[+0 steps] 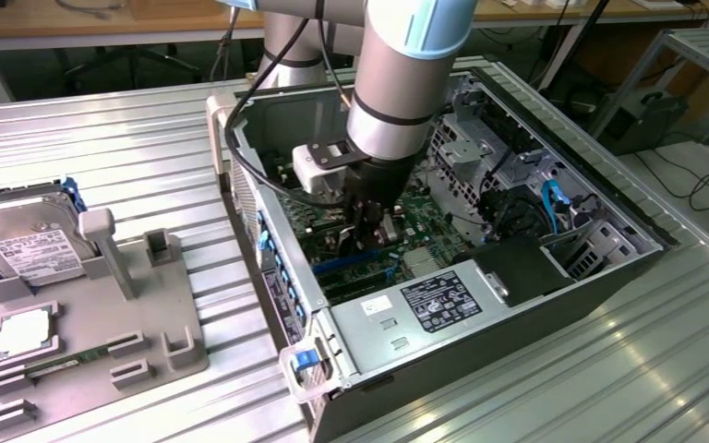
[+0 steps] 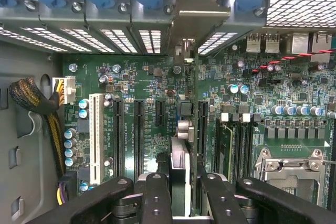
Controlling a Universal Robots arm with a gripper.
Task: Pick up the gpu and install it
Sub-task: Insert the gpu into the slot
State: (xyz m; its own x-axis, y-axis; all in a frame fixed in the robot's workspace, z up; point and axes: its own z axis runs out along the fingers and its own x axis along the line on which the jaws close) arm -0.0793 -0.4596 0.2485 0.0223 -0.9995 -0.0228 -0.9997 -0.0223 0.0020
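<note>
— GPU [image 1: 379, 242] status? Start with the exterior view.

— I have it inside the open computer case [image 1: 601, 198], which lies on the metal table [image 1: 108, 138]. My claw [image 1: 373, 235] is lowered over the motherboard [image 1: 435, 221], near the case's rear wall. The hard drive [image 1: 29, 242] and the processor chip [image 1: 25, 334] sit on the grey holder tray [image 1: 145, 341] at the table's edge, on the exterior view's left, well apart from me.

— And the wrist view?

— My claw [image 2: 180, 192] is partly closed, its fingers [image 2: 156, 198] clamped on the GPU [image 2: 180, 166], held edge-on. Its bracket [image 2: 185, 19] reaches up to the rear slot openings, and the card lines up beside a black expansion slot [image 2: 202, 124].

— Which step?

— Seating, I judge. Whether it is fully home I cannot tell. It calls for a straight, square push into the slot.
</note>
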